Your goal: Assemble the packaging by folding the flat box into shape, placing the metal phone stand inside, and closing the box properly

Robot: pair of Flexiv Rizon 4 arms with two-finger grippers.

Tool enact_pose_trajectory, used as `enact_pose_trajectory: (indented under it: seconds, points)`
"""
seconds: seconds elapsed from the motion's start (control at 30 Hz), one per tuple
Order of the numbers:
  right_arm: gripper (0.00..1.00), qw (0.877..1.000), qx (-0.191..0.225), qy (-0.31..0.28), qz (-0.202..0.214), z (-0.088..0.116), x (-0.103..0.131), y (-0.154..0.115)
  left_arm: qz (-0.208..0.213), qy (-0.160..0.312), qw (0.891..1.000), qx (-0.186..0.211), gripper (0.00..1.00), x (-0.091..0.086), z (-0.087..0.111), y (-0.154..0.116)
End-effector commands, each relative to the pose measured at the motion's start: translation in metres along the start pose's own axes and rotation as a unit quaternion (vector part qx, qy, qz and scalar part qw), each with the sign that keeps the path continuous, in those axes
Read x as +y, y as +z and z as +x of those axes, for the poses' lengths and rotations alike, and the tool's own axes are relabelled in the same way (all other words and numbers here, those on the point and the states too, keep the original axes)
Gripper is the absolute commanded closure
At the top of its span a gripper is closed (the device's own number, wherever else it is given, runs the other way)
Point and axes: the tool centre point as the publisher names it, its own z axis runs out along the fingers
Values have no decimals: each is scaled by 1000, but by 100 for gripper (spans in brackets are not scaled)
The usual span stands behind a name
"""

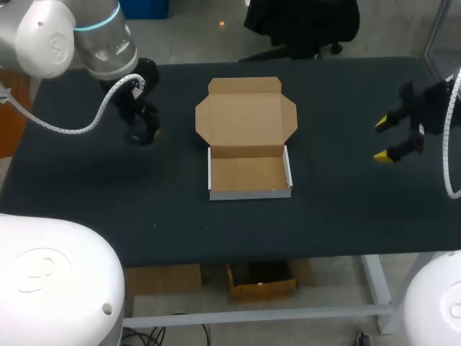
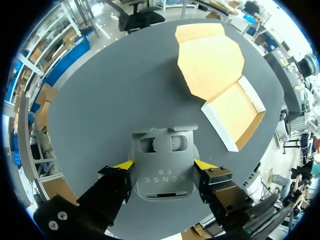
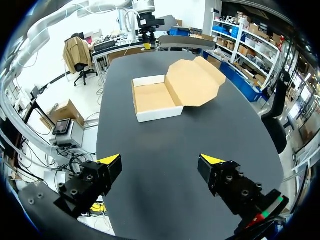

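Cardboard box (image 1: 249, 173) formed, lid open, mid table (image 1: 346, 216). L jaws clamp metal phone stand (image 2: 164, 167) from both sides; R jaws spread wide, empty.

the counter (image 1: 86, 216) was a broad rectangle with a dark, matte, almost black top, and the light lay evenly over it. its near edge ran straight across the head view. below that edge a white metal leg (image 1: 376, 285) stood at the right end, joined to a pale crossbar (image 1: 252, 315) running along under the top. in both wrist views the same dark top spread ahead.
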Motion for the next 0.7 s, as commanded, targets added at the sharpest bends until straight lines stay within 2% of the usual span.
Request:
enact_pose_trajectory:
  seconds: [0.03,0.7]
  points:
    - [0,1000,2,14,-7,-6,-4,9,-1,3,1000,-3,100,-1,6,-3]
    - [0,1000,2,14,-7,-6,-4,9,2,55,998,-5,100,-11,63,1]
